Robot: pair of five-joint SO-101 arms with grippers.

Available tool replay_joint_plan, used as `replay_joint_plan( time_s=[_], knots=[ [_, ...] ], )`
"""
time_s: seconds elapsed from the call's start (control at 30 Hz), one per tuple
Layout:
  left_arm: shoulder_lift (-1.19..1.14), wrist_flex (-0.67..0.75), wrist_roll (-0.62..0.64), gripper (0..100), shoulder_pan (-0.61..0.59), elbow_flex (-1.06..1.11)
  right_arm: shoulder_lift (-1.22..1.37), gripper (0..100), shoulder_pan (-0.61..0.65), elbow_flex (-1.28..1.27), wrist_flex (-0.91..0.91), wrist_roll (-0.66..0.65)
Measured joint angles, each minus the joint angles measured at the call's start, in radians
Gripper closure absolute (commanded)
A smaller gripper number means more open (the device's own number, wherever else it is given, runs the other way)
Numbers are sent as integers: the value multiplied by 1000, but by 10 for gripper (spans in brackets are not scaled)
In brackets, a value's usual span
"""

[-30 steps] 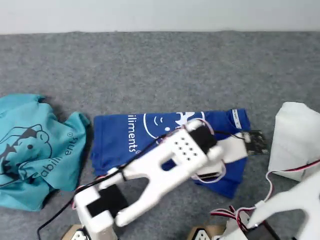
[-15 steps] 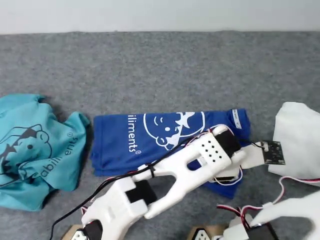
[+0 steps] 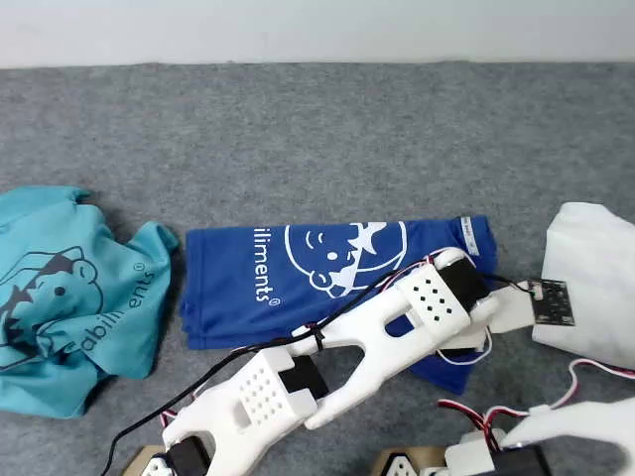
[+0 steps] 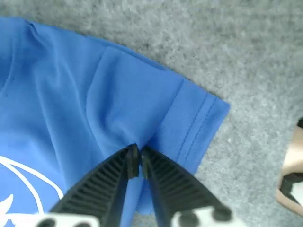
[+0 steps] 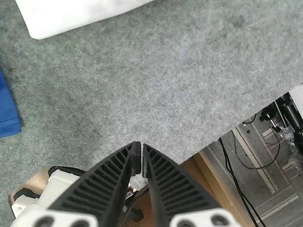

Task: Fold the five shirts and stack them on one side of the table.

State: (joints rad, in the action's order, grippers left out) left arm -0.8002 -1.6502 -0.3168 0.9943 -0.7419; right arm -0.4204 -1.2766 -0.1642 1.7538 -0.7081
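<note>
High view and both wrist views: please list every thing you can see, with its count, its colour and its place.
table: 1, grey cover, under everything
blue shirt: 1, blue with white print, folded flat, middle of the table
teal shirt: 1, teal with dark print, crumpled, left side
white shirt: 1, white, folded, right side
left arm: 1, white, stretched over the blue shirt
left gripper: 1, black fingers shut on a pinch of blue shirt near its hemmed corner
right gripper: 1, black fingers shut, above bare table at the near edge
</note>
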Motion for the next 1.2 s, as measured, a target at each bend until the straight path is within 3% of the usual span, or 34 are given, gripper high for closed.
replay_joint_plan(
  time_s=[0.3,0.9,1.2],
  knots=[
    [0,-75,-5,986,23,-49,0,988,-5,0,0,0],
    [0,-81,0,986,106,-52,0,988,-5,0,0,0],
    [0,-66,-5,985,-8,-52,0,988,-5,0,0,0]
  ],
)
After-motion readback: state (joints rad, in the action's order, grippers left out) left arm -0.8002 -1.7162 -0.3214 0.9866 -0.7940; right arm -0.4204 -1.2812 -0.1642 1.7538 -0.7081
